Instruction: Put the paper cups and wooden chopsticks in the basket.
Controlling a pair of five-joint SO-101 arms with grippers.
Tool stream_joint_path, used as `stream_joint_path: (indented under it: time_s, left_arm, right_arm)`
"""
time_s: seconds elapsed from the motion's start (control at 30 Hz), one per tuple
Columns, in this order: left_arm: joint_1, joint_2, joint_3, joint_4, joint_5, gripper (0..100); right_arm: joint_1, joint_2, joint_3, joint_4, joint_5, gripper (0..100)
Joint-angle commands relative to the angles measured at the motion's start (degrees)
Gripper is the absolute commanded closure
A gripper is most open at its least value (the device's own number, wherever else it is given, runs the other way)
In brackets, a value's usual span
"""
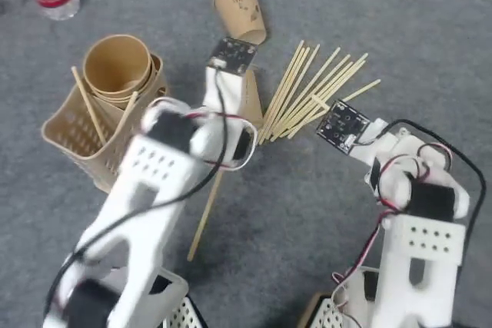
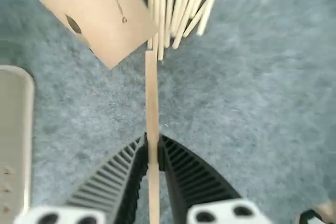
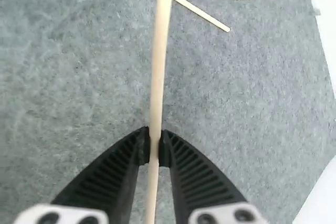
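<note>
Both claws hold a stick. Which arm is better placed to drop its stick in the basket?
Probably the left claw: shut on a long wooden chopstick, it is near the tan slotted plastic basket. The right claw, gripping another wooden chopstick, is farther off, beyond the loose pile.

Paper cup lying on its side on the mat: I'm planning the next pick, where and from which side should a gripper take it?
Probably mid-wall on the paper cup, straight down from above: it lies on its side, so the curved wall faces up and both flanks are free. Which end is the mouth, I cannot tell.
</note>
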Motion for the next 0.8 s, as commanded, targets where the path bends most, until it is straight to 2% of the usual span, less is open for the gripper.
stream_joint_path:
  time_s: [0.0, 0.13, 0.27, 0.43, 0.57, 0.67, 0.77]
  left_arm:
    - [-0.35, -16.53, -1.36, 1.58, -4.75, 99]
    - [-4.48, -29.98, -1.45, 0.0, -7.03, 99]
    - [-15.03, -40.44, -2.24, -7.74, -11.43, 99]
    - [-27.78, -43.34, -6.73, -14.59, -12.31, 99]
    - [-32.62, -43.34, -10.68, -19.52, -12.22, 99]
    - [-37.01, -43.08, -10.51, -26.02, -9.32, 99]
    - [-42.9, -43.34, -5.67, -32.62, -2.64, 99]
  right_arm:
    - [-0.75, -3.74, -1.76, 1.27, -3.08, 99.1]
    - [-2.95, -7.69, -2.73, 2.15, -8.26, 99.1]
    - [-6.99, -8.75, -9.58, 5.41, -15.91, 99.1]
    - [-13.76, -4.88, -19.43, 11.21, -23.82, 99.1]
    - [-17.19, 0.31, -22.07, 12.7, -27.34, 99.1]
    - [-18.86, 2.24, -22.24, 12.35, -28.48, 99.1]
    - [-21.58, 2.24, -23.03, 12.18, -30.15, 99.1]
